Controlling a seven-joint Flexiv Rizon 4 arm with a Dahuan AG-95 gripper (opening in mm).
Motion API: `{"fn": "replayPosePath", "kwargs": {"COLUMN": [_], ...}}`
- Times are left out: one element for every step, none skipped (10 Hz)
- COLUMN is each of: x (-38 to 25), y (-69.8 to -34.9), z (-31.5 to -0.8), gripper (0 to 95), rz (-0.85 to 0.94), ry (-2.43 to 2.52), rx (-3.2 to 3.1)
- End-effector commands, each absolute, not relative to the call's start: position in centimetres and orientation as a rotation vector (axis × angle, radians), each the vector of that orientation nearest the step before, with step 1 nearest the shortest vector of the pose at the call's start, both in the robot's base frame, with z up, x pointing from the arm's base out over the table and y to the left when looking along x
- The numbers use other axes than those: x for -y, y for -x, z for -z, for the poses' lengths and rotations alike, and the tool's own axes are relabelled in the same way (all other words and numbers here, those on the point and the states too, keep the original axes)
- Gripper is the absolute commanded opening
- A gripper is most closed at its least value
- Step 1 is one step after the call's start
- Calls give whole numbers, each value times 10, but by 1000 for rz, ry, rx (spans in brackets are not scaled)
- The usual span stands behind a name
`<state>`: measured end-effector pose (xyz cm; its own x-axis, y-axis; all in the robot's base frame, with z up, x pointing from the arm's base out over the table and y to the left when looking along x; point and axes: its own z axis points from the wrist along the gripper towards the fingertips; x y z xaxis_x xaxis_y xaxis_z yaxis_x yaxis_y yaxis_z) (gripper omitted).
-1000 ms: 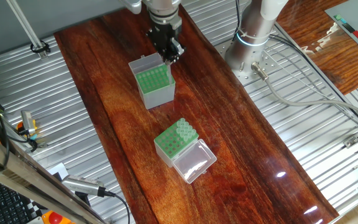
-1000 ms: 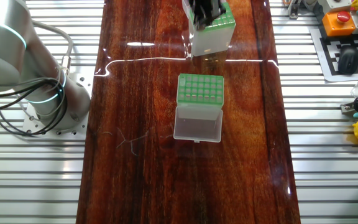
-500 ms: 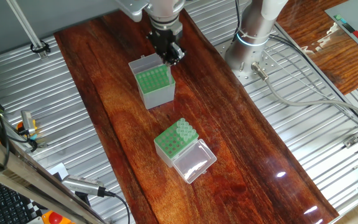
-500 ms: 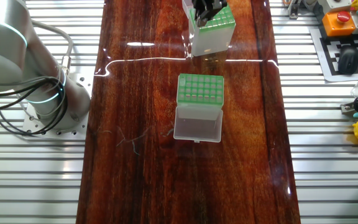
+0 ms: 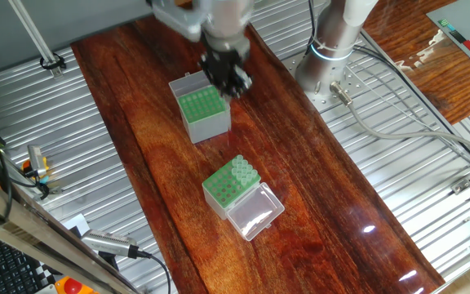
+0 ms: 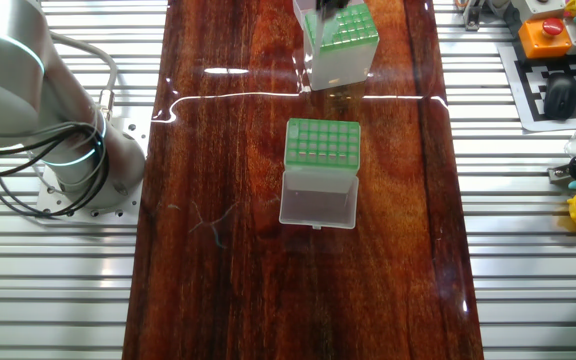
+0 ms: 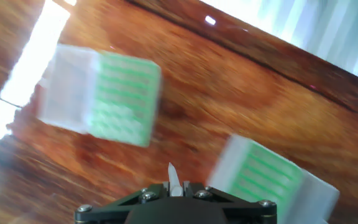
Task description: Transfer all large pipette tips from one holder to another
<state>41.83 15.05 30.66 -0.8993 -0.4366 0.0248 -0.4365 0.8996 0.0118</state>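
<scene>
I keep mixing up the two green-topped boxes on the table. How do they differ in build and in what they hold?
The taller box has grey-translucent sides and an open lid standing up at its back; the shorter box has a large clear lid hinged open, lying flat on the table.

The shorter box shows a cluster of pipette tips standing at one end; the taller box's holes are too small to read for tips.

The gripper is beside the taller box, away from the shorter one.

Both have green hole-dotted top plates.

Dark reddish wood surface [image 5: 300, 155], glossy, light glare streaks. Ribbed metal decking [image 6: 528, 260] both sides. Grey cables [image 5: 398, 122] across decking. Second wood panel [image 5: 455, 65] at far corner. Orange button box [image 6: 546, 32] near edge.
</scene>
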Motion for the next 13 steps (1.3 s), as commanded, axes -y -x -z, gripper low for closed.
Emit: {"fn": "replayPosePath", "kwargs": {"x": [-172, -172, -172, -172, -172, -172, -173, -176, -180, -181, -186, -192, -196], "y": [-419, -419, -419, -419, -419, -419, -421, -429, -439, -443, -449, -451, -452], "z": [-308, -308, -308, -308, -308, -308, -308, -307, -304, -302, -300, -296, -295], "gripper": [0, 0, 0, 0, 0, 0, 0, 0, 0, 0, 0, 0, 0], "rz": [-57, -53, -49, -41, -36, -34, -36, -38, -40, -39, -39, -33, -34], "ry": [-522, -544, -601, -635, -655, -657, -654, -645, -638, -636, -621, -619, -616], "rx": [3071, 3063, 3043, 3038, 3038, 3041, 3043, 3044, 3043, 3044, 3050, 3055, 3057]}}
